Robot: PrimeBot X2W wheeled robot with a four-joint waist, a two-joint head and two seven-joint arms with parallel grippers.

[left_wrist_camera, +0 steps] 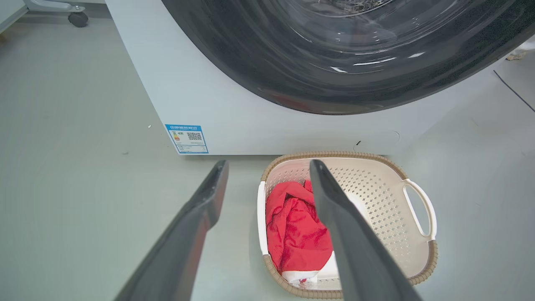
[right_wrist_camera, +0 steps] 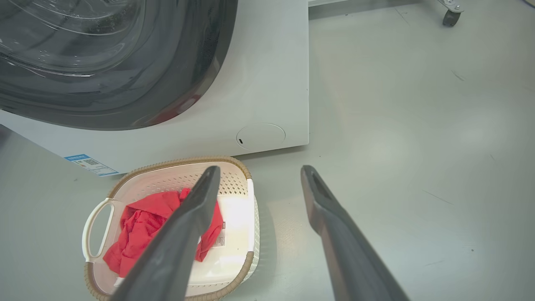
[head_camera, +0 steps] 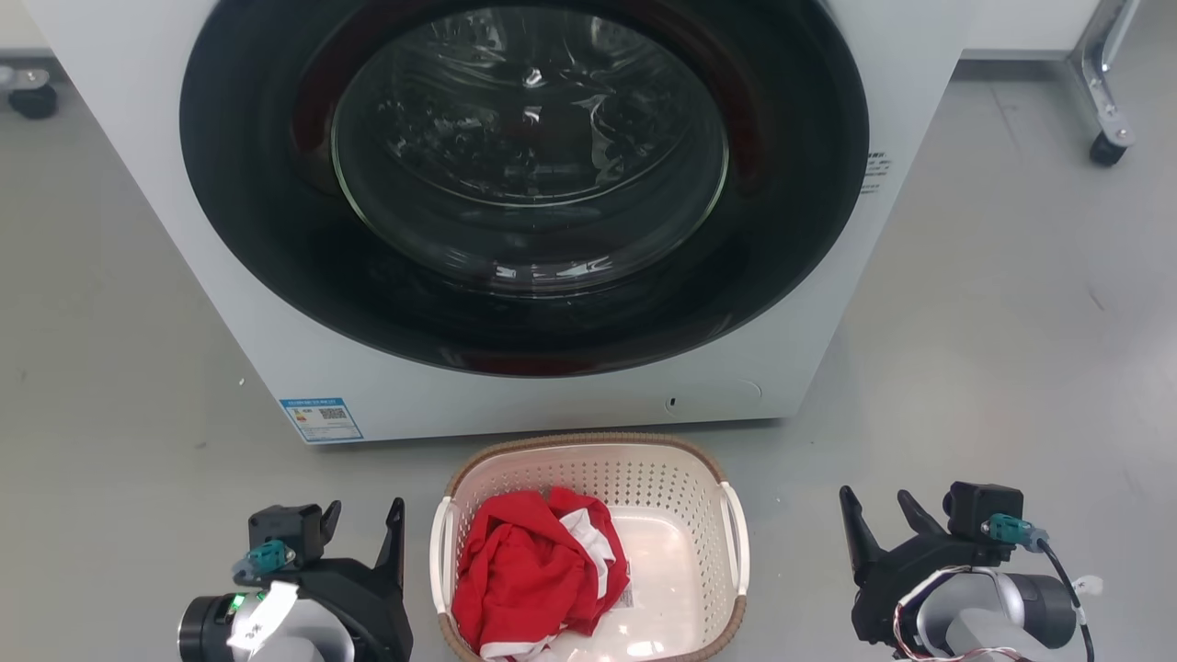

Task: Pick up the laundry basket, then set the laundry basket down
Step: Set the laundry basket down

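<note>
The laundry basket (head_camera: 644, 483) sits on the floor (head_camera: 993, 368), just in front of the washing machine (head_camera: 552, 405) and between our two arms. A red garment (head_camera: 533, 570) is heaped against its left wall.

Our left fingers (head_camera: 394, 538) are spread wide and hold nothing. They stand just beside the left handle (head_camera: 440, 552), not touching it. Our right fingers (head_camera: 853, 529) are spread just as wide and are also empty, but they are well apart from the right handle (head_camera: 737, 542).

We judge the pick-up not yet begun, so the step in hand is getting both pairs of fingers onto the handles.

- **Approach:** The right side has farther to travel, so we should bring it in first or faster. Both grips can then close together rather than one side nudging the basket across the smooth floor.
- **Grip:** Each pair should straddle its white handle at the middle, one finger inside the opening and one outside. In the left wrist view the fingers already line up either side of that wall.
- **Garment:** On the left the cloth lies close to the handle, so we should slip the inner finger in without pinching fabric.
- **Lift:** We should raise both arms evenly, since the load leans left, and keep the rim off the machine's front.
</note>
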